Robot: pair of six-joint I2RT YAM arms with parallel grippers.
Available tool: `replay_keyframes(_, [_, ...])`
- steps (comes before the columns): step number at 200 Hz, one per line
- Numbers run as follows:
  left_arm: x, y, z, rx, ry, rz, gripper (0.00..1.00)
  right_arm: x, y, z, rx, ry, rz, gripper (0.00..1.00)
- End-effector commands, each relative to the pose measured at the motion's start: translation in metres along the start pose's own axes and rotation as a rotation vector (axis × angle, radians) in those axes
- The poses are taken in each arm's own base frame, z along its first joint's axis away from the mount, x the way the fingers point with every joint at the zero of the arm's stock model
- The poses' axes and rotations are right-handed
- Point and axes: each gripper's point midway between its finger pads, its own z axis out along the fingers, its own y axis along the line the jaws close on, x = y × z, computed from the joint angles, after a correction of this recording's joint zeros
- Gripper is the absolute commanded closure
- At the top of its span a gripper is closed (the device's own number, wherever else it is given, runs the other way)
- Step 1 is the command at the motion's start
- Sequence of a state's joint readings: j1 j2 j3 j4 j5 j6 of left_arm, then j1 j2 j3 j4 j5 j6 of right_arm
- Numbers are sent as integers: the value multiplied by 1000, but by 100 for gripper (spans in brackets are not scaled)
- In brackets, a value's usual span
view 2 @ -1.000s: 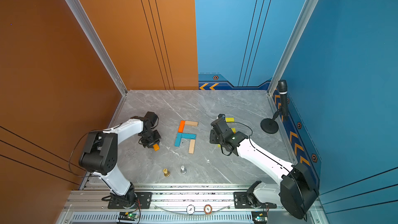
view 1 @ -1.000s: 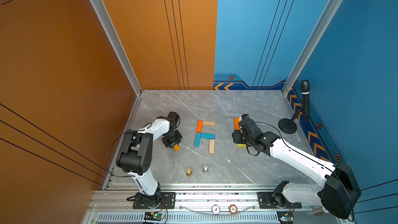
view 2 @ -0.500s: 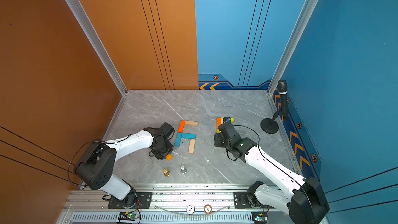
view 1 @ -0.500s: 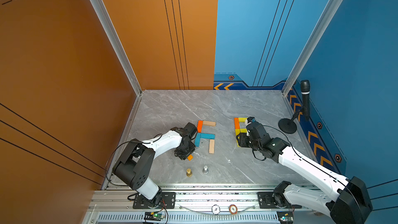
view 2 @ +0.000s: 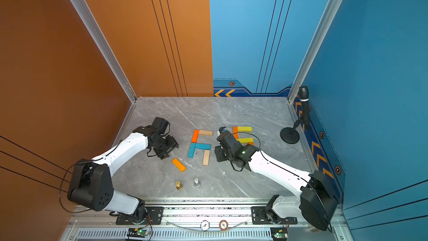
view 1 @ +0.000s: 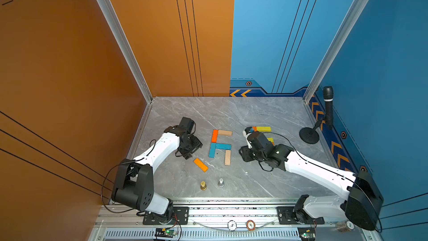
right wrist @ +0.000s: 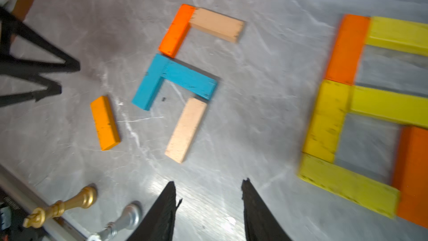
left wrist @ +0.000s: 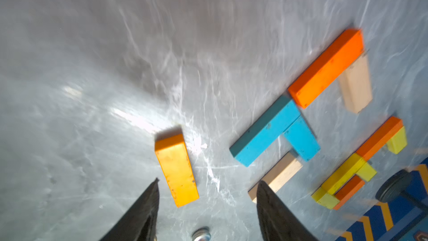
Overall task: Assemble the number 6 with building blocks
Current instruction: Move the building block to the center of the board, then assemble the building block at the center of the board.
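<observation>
Five building blocks form a partial figure mid-floor: an orange plank (view 1: 214, 135), a tan plank (view 1: 225, 132), two teal planks (view 1: 212, 150) (view 1: 223, 146) and a second tan plank (view 1: 227, 157). A loose orange-yellow plank (view 1: 200, 165) (left wrist: 177, 170) lies flat just left of it. My left gripper (view 1: 190, 153) (left wrist: 208, 180) hangs open and empty just behind that plank. Yellow and orange planks (view 2: 244, 129) (right wrist: 333, 117) form another figure on the right, partly hidden by my right arm. My right gripper (view 1: 245, 156) (right wrist: 209, 181) is open over bare floor between the two figures.
A gold pawn (view 1: 203, 185) and a silver pawn (view 1: 221, 182) stand near the front edge. A microphone (view 1: 328, 107) on a round base (view 1: 309, 136) stands at the right wall. Two chip discs (view 1: 232, 225) lie on the front rail. Walls close three sides.
My left gripper opened and let go of the orange-yellow plank, then drew back from it. My right gripper shifted left toward the middle figure, uncovering more of the yellow planks.
</observation>
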State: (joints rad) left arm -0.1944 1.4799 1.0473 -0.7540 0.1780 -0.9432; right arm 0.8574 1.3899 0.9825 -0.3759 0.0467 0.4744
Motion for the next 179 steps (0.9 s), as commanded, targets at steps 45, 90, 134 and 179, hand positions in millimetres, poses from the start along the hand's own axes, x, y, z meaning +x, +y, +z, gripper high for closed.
replay_keyframes(45, [-62, 76, -22, -35, -35, -117, 33, -1, 111, 46, -124, 59, -249, 53])
replay_keyframes(90, [-71, 108, -33, -53, -107, -220, 32, 24, 138, 83, -92, 175, -432, 51])
replay_keyframes(134, [-69, 109, -23, -31, -70, -208, 32, 36, 146, 118, -60, 272, -571, 51])
replay_keyframes(179, [-72, 106, -20, -25, -60, -180, 31, 43, 149, 142, -48, 328, -660, 51])
